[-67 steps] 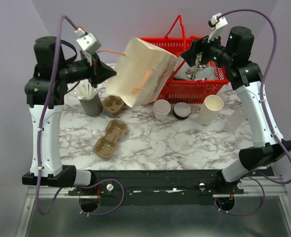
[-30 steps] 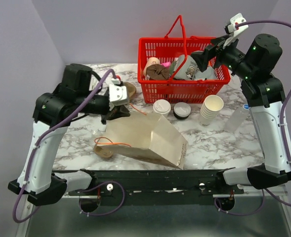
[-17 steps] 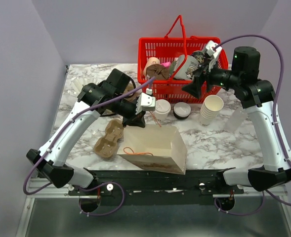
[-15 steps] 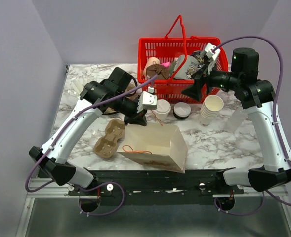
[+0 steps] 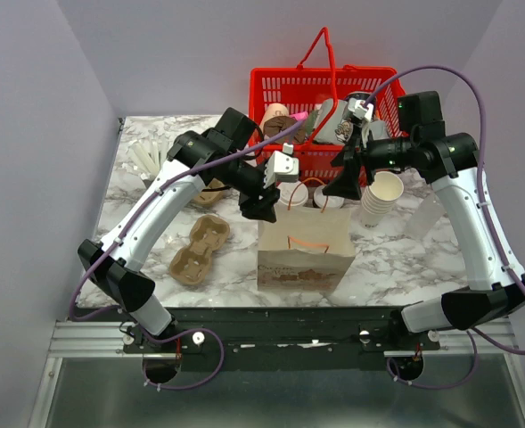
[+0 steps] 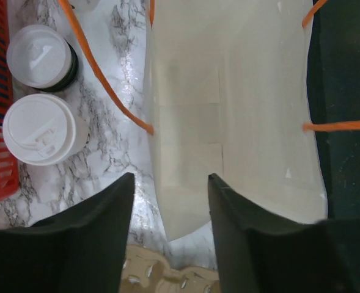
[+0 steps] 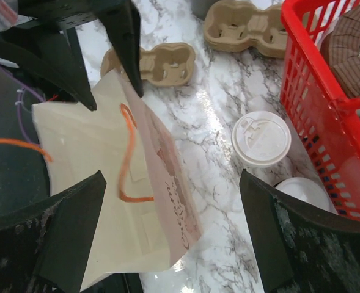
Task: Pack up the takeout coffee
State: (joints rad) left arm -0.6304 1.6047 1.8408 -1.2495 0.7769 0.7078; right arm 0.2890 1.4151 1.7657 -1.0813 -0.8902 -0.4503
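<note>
A: Packed yet?
B: Nope. Got the bag (image 5: 305,250) standing open on the worktop (image 5: 396,259); need to move the coffee (image 6: 38,129) in, parked just beside it. Seeing left pincer (image 6: 170,180) parted astride bag rim, probably gripping nothing; right pincer (image 7: 172,177) gaping, empty.

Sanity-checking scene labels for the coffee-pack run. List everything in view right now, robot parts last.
paper bag: 1, brown with orange handles, upright, near centre of the table
takeout coffee: 1, white, lidded, behind the bag, by the basket
loose lids: 1 short stack, white top, beside the coffee
lidless cups: 1 stack, white, right of the lids
cup carriers: 2, brown pulp, left of the bag
basket: 1, red, far centre, mixed items inside
white sticks: count unclear, far left
table: 1, white-grey marble
left gripper: open, at the bag's left rim
right gripper: open, above the bag's right side
</note>
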